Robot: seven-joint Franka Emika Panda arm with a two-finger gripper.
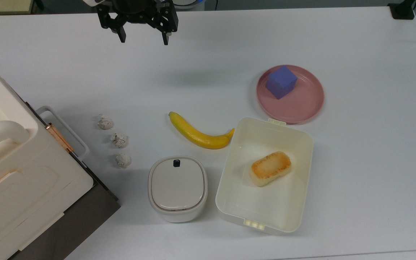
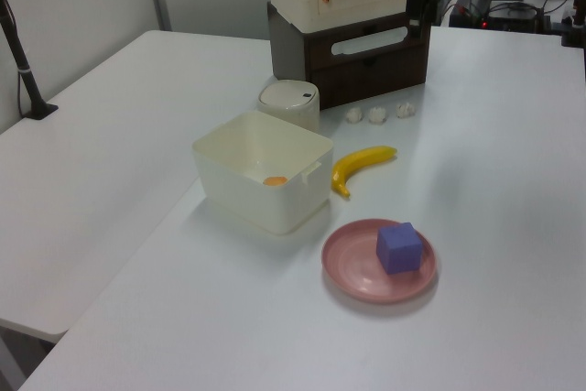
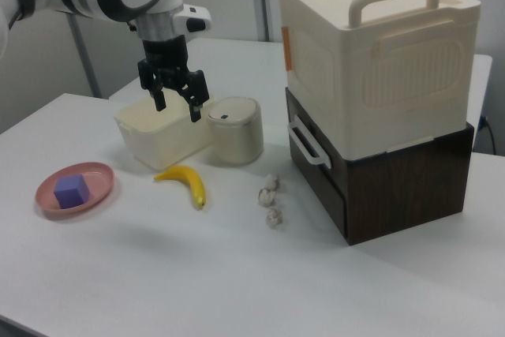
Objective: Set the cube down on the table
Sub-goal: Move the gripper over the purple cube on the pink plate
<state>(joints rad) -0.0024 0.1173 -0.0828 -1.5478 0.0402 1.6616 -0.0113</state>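
The blue-purple cube [image 1: 281, 82] [image 2: 399, 247] [image 3: 71, 190] rests on the round pink plate [image 1: 302, 108] [image 2: 357, 274] [image 3: 100, 182], toward the plate's upper left in the top view. The plate stands on the white table [image 1: 367, 144]. My black gripper [image 1: 143, 39] [image 3: 178, 110] hangs open and empty above the table, at the top view's upper edge and far to the left of the cube. In the right view it hovers in front of the cream box, well right of the plate.
A banana [image 1: 199, 135] lies mid-table. Next to it is an open cream box [image 1: 229, 173] holding a toasted bread piece [image 1: 270, 168]. A lidded round container [image 1: 177, 187] and three white crumpled lumps [image 1: 119, 140] sit nearby. A cream case on a dark drawer unit [image 1: 13, 173] fills the top view's lower left.
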